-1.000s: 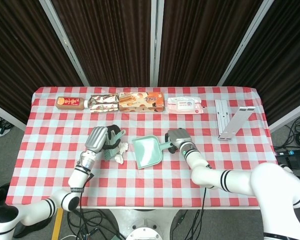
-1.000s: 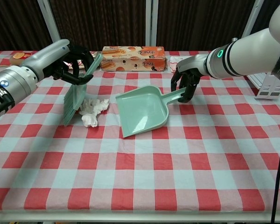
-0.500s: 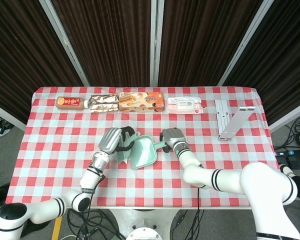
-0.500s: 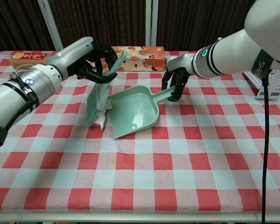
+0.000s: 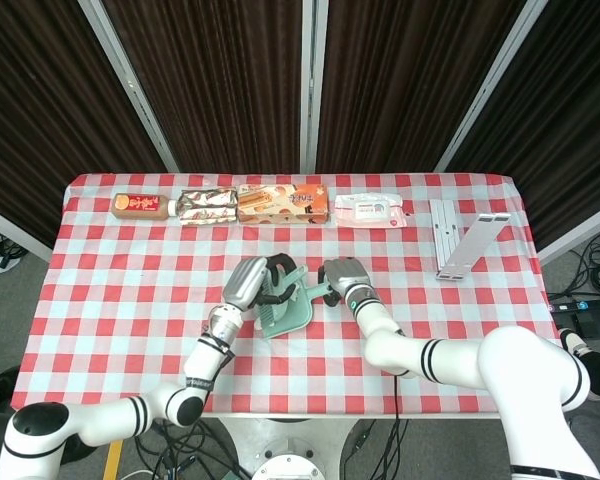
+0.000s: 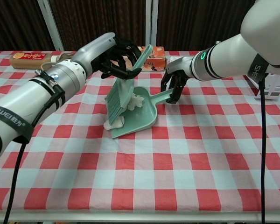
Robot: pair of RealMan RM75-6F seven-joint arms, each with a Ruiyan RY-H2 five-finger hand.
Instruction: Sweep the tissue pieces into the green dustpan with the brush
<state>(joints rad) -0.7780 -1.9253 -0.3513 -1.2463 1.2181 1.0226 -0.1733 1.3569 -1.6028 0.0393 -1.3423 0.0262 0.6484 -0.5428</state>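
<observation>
Rightward across the desk (image 6: 186, 158) has gone the left hand (image 6: 115, 59) with its brush (image 6: 123, 88), from beside the loose tissue to the mouth of the green dustpan (image 6: 142, 116), and the tissue has travelled with it. The left hand's fingers are wrapped round the brush handle, which slants up and away so that the bristles hang down onto the pan's open edge. The right hand (image 6: 175, 80) has its fingers closed on the dustpan handle, bracing the pan with its mouth toward the brush, so the push does not slide it off.

Of the tissue pieces (image 6: 136, 100), one white clump sits inside the pan just past the bristles; another (image 6: 115, 122) lies at the pan's front lip, seemingly half on the red-checked cloth. The sweep looks nearly done, with that lip piece probably needing one more short stroke. In the head view the brush covers most of the pan.

Along the far edge lie a bottle (image 5: 140, 206), a snack box (image 5: 283, 202) and a wipes pack (image 5: 370, 209), well apart from the work.
</observation>
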